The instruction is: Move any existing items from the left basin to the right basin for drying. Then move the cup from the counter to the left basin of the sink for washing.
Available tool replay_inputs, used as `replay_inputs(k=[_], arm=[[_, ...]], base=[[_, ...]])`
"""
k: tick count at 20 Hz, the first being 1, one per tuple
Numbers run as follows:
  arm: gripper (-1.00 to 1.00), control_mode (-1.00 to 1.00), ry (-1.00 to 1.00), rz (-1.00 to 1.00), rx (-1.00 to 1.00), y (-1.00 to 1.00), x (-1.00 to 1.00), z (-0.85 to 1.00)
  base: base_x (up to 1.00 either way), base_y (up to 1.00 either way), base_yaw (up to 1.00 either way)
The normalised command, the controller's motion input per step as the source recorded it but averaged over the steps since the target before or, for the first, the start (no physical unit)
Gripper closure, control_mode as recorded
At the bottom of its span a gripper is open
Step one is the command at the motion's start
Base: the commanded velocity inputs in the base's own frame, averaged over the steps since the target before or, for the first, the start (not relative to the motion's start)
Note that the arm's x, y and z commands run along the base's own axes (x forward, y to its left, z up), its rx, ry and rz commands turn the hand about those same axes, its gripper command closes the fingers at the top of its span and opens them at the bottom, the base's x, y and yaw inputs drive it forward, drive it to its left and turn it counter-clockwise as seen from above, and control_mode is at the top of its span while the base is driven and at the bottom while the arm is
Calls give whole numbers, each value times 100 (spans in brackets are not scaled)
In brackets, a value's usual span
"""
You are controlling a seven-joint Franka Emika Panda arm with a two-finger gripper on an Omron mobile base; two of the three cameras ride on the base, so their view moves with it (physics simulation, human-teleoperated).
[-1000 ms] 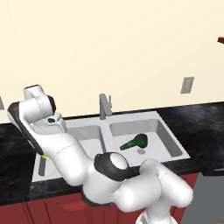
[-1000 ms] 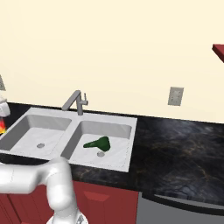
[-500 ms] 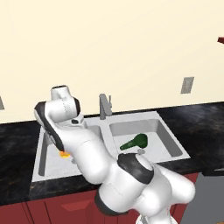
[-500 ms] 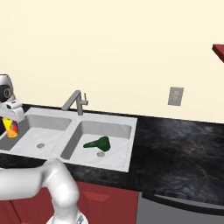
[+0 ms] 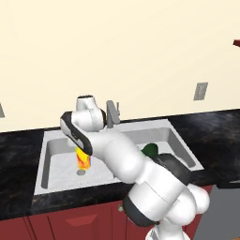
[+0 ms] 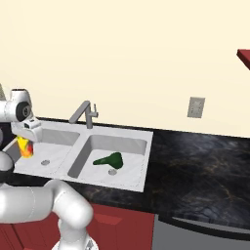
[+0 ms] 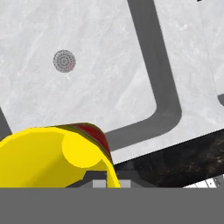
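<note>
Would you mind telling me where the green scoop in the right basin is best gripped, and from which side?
Grip the green scoop by its short tapering handle, coming straight down from above. It lies flat on the right basin floor, so the slim handle, pointing towards the divider, fits between the fingers better than the round head. The walls block a sideways approach.

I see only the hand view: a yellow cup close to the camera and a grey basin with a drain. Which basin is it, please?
Observer: The left basin; the cup hangs above its floor, held by the gripper.
Operator: Is the green utensil out of there?
Observer: Yes, the green utensil lies in the right basin, near its drain.
Operator: Is the faucet close to the arm?
Observer: The faucet stands behind the divider, to the right of the wrist.
</note>
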Motion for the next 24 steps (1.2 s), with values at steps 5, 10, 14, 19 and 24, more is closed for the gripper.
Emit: replay_inputs(k=[5, 10, 14, 19, 24], arm=[[100, -100, -1, 0, 0, -28, 3, -21], [100, -100, 0, 0, 0, -12, 6, -24], [100, -100, 0, 0, 0, -2, 9, -25], [100, -100, 0, 0, 0, 0, 11, -24], [100, -100, 0, 0, 0, 0, 9, -19]], base=[[0, 0, 0], [0, 0, 0], [0, 0, 0], [0, 0, 0], [0, 0, 0]])
